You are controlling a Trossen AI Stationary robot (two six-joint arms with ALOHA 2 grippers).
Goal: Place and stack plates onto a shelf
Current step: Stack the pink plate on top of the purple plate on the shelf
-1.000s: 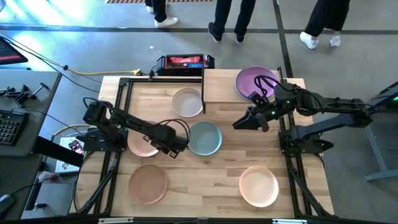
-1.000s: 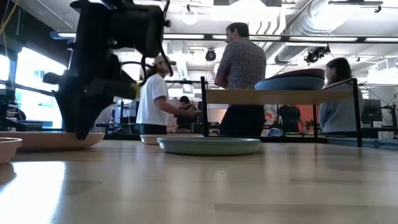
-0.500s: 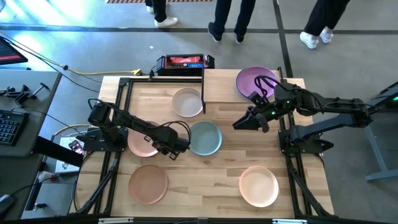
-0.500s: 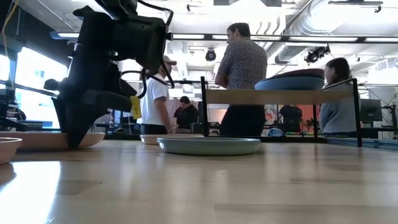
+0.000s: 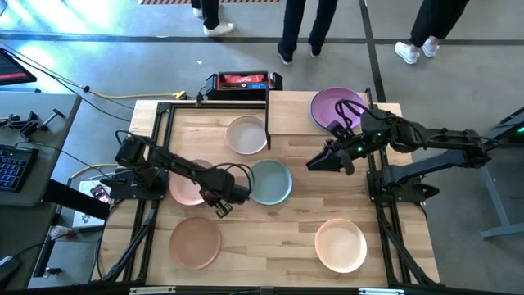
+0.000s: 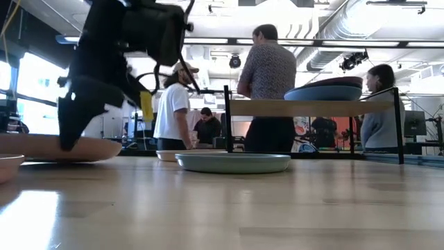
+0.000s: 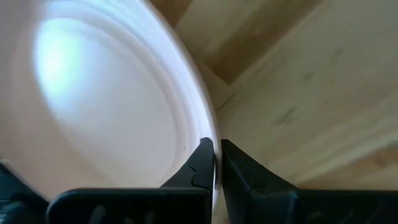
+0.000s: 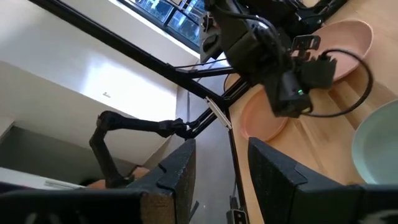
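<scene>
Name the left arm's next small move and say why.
Probably lift a little more, then carry toward the shelf. The left gripper has its fingers shut on the pink plate's rim, and in the low view that plate already tilts up off the table. It needs height to clear the sage plate beside it.
</scene>
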